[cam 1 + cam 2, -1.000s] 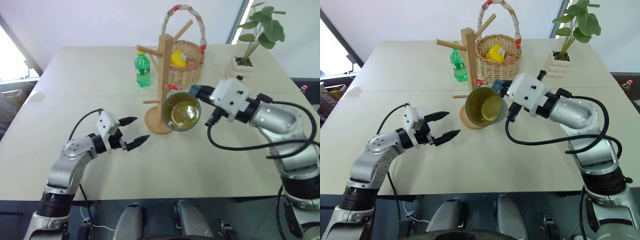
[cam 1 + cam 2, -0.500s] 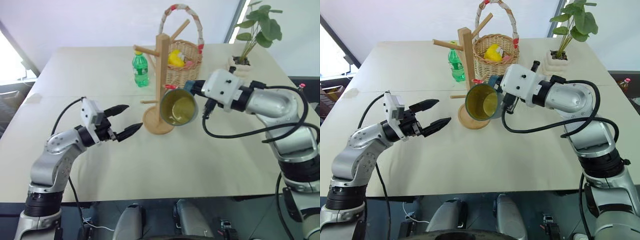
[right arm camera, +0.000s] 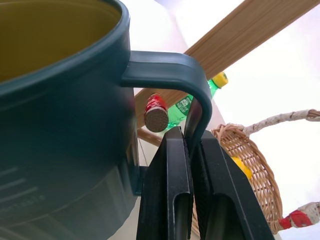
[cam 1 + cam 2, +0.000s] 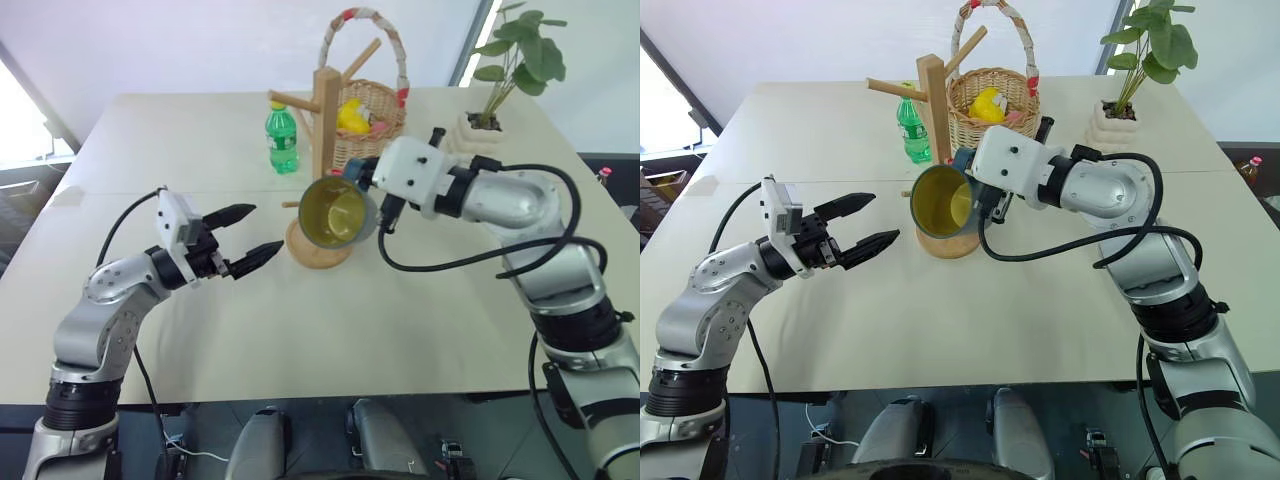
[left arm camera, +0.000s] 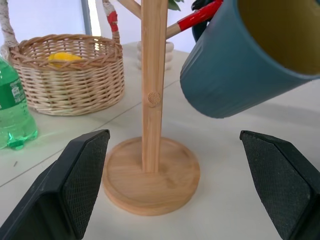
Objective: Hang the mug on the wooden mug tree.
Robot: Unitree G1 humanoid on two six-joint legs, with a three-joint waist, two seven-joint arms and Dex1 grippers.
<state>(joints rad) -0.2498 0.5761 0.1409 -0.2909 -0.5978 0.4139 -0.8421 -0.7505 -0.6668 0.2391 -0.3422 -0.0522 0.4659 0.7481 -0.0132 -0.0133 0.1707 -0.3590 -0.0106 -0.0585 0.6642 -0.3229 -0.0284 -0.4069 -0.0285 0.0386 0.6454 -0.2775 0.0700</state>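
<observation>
The right gripper is clenching the mug by its handle, holding it sideways just near-right of the tree, a red-tipped peg poking at the loop; the left gripper is hanging released

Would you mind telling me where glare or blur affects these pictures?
Left eye view: a window blows out white at the left edge. Right wrist view: bright backlight behind the mug. Left wrist view: the near fingers look soft, the wooden mug tree sharp.
</observation>
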